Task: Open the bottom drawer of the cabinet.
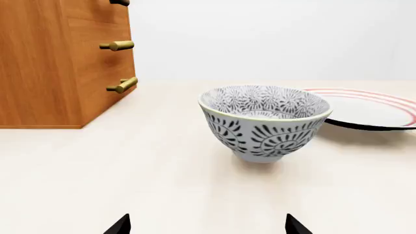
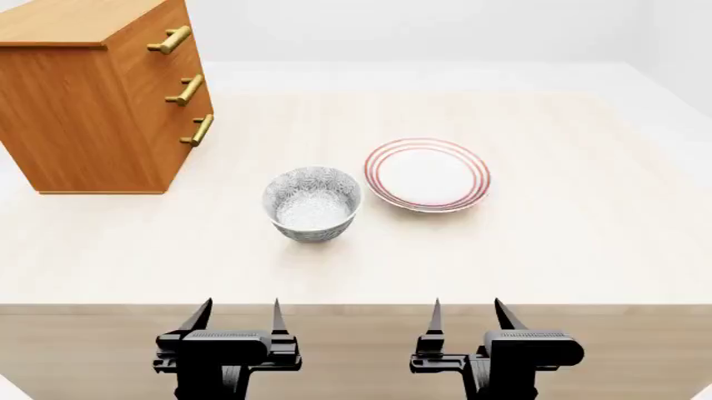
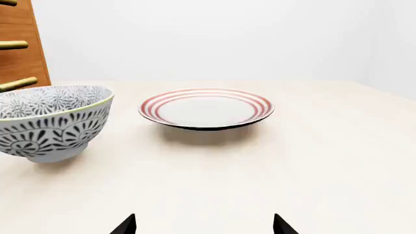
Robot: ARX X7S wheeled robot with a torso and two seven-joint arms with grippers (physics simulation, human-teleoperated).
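Orange-brown wood marks the cabinet [image 2: 95, 92], standing at ten o'clock on the pale table [image 2: 579, 242] in the head view. Its bottom drawer [image 2: 187, 142] sits flush and shut. A patterned bowl [image 2: 313, 202] rests at centre, with a red-rimmed plate [image 2: 428, 174] at its two o'clock. The left gripper [image 2: 237, 317] and right gripper [image 2: 466, 315] hover at six o'clock, both spread wide and holding nothing.

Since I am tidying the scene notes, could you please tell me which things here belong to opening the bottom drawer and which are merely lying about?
Belong to the job:
- cabinet
- bottom drawer, shut, with its brass handle
- left gripper and right gripper, both open and empty

Just lying about:
- patterned bowl
- red-striped plate
- table beneath them
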